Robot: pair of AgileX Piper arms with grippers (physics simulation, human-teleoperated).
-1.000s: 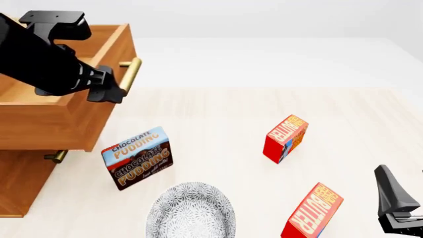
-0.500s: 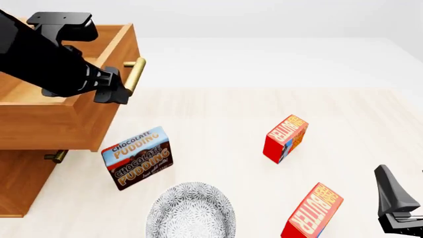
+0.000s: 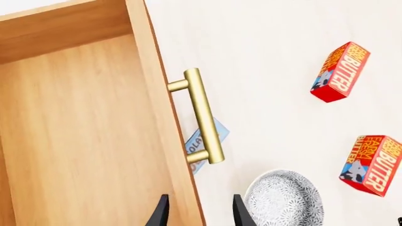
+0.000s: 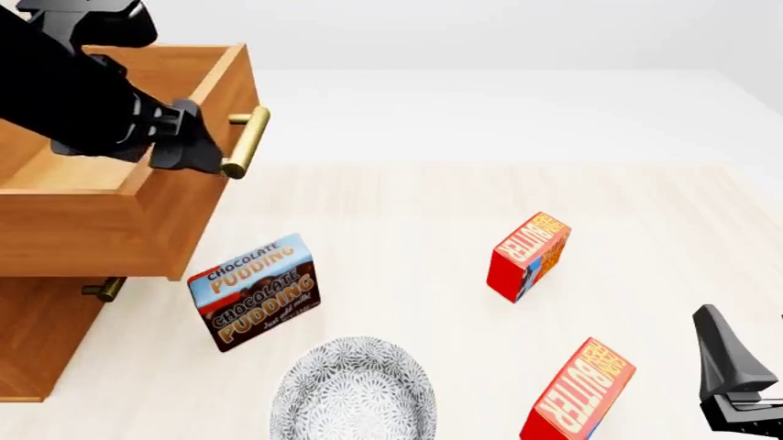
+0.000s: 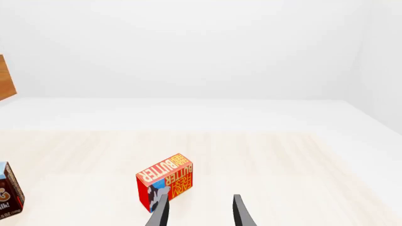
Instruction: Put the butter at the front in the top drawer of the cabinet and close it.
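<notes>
Setting: pale wood-grain table (image 4: pixel 404 211) with plain white walls behind.

Cabinet (image 4: pixel 37 339): honey-brown wood, at the left edge of the front view. Its top drawer (image 4: pixel 110 220) is pulled out and open, with a bare wooden floor inside. The brass bar handle (image 4: pixel 245 142) on its front panel points toward the middle of the table. The lower drawer's handle (image 4: pixel 104 291) just peeks out beneath.

Left gripper (image 3: pixel 197 212): black, held above the drawer's front panel beside the handle. In the wrist view its fingers are parted, one on each side of the panel's top edge, holding nothing.

Right gripper (image 5: pixel 199 211): low at the near right corner of the table. Its fingers are spread apart and hold nothing.

Butter (image 4: pixel 578 392): red carton with orange face, standing tilted at the near edge of the table, just left of the right gripper and well apart from the drawer.

Second butter carton (image 4: pixel 529 257): same kind, farther back, near the middle of the table.

Chocolate pudding box (image 4: pixel 253 291): brown and blue, standing just in front of the open drawer.

Bowl (image 4: pixel 352 390): grey speckled pattern, at the near edge, between the pudding box and the front butter.
</notes>
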